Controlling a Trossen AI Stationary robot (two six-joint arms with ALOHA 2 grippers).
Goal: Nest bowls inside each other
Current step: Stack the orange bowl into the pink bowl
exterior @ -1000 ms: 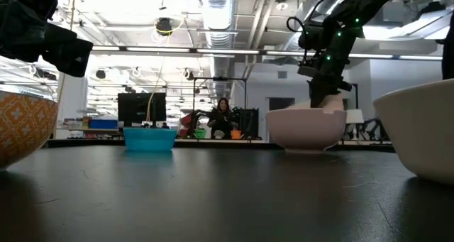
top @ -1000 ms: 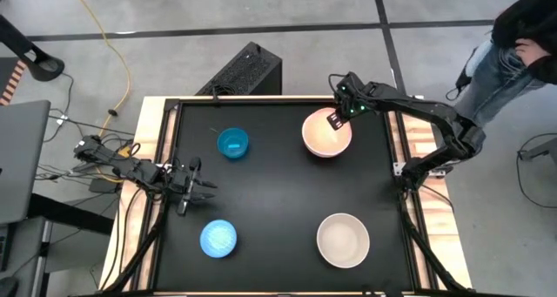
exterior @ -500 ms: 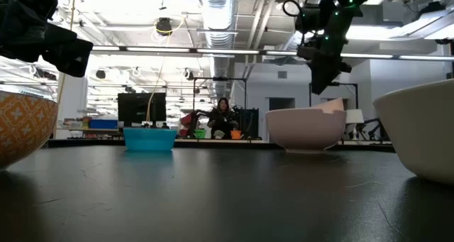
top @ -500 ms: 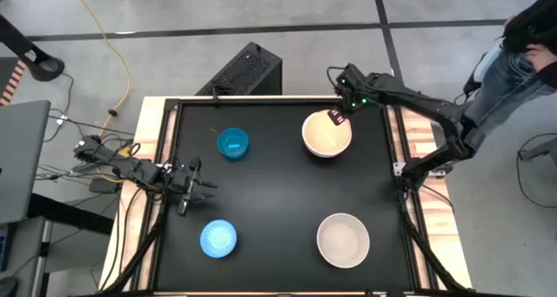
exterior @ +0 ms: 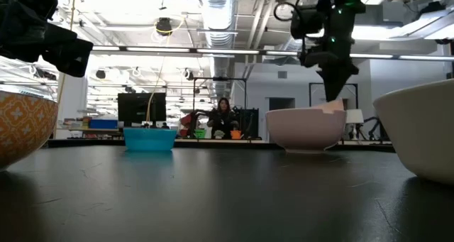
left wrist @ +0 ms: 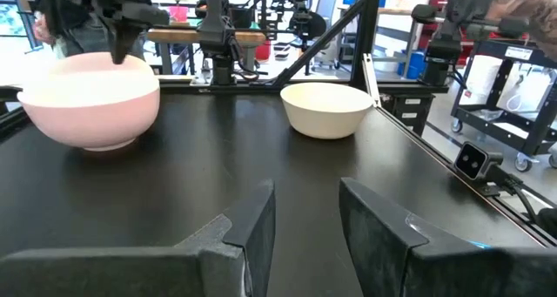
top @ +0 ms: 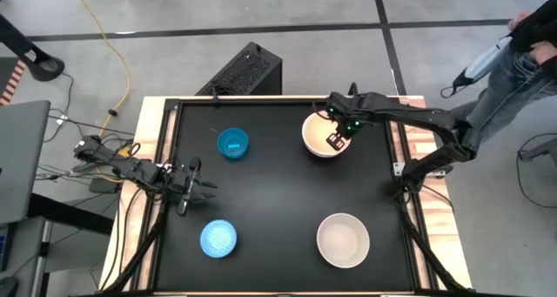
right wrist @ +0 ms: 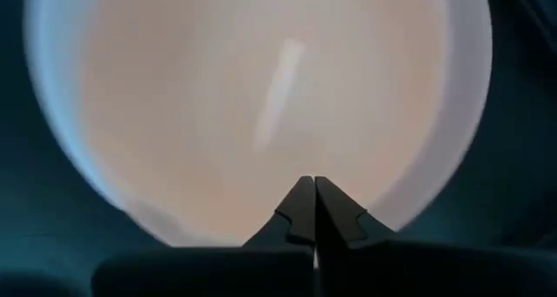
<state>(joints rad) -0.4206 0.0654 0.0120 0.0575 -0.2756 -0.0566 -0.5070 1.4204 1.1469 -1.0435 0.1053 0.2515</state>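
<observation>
A pale pink bowl (top: pixel 306 138) stands at the table's far right with a beige bowl (top: pixel 322 133) lying in it; in the low view the beige rim (exterior: pixel 330 108) sticks up past the pink one (exterior: pixel 305 128). My right gripper (top: pixel 335 140) hangs shut over this pair, pointing steeply down, the beige inside (right wrist: pixel 261 97) below its tips (right wrist: pixel 313 192). A white bowl (top: pixel 342 240) rests near right. One blue bowl (top: pixel 232 144) sits far left, another (top: pixel 218 239) near left. My left gripper (top: pixel 198 185) waits open at the left edge.
The black tabletop has a raised black frame (top: pixel 158 158). A black box (top: pixel 244 70) stands on the floor beyond the far edge. A person (top: pixel 513 62) stands at the far right, off the table. Bare tabletop lies between the bowls.
My right gripper has left the far rim of the pink and beige bowls, risen, and swung toward the near edge until it is over their middle. It has tipped more steeply down and shut on nothing. The bowls have stayed in place.
</observation>
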